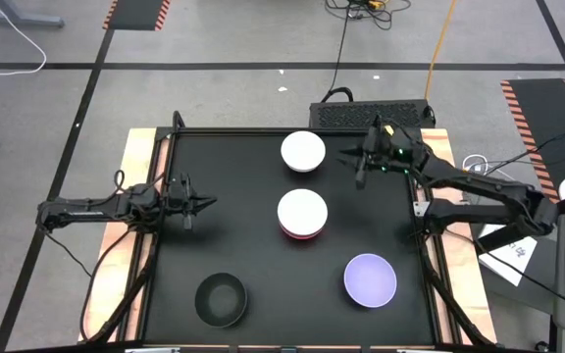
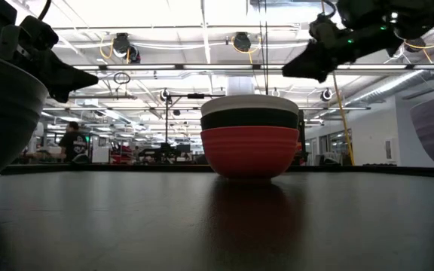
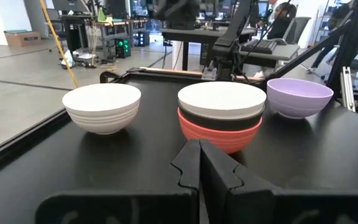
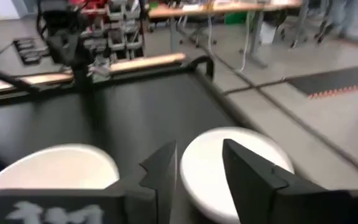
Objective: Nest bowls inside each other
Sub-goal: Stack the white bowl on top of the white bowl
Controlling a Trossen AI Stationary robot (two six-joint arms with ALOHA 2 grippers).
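On the black tabletop (image 1: 253,245) a stack of three nested bowls stands near the middle: a red bowl (image 2: 249,150) at the bottom, a black bowl (image 2: 249,119) inside it, and a white bowl (image 1: 302,210) on top. A second white bowl (image 1: 303,151) sits alone toward the far edge, just beyond the stack. A pale lavender bowl (image 1: 370,278) rests near the front right, and a second black bowl (image 1: 221,298) sits empty near the front left, well apart from the others.

The right tool (image 1: 360,167) hangs above the tabletop beside the lone white bowl, on its right. In the right wrist view its two fingers (image 4: 164,171) stand apart with a narrow gap between them, holding nothing, and that bowl lies below and ahead of them.

The left tool (image 1: 204,204) hovers over the left side of the tabletop, pointing toward the stack. Its fingers (image 3: 191,165) are pressed together with nothing between them.

In the low view a person (image 2: 71,143) shows far back in the room, apparently standing at a workbench, though too small to tell more.
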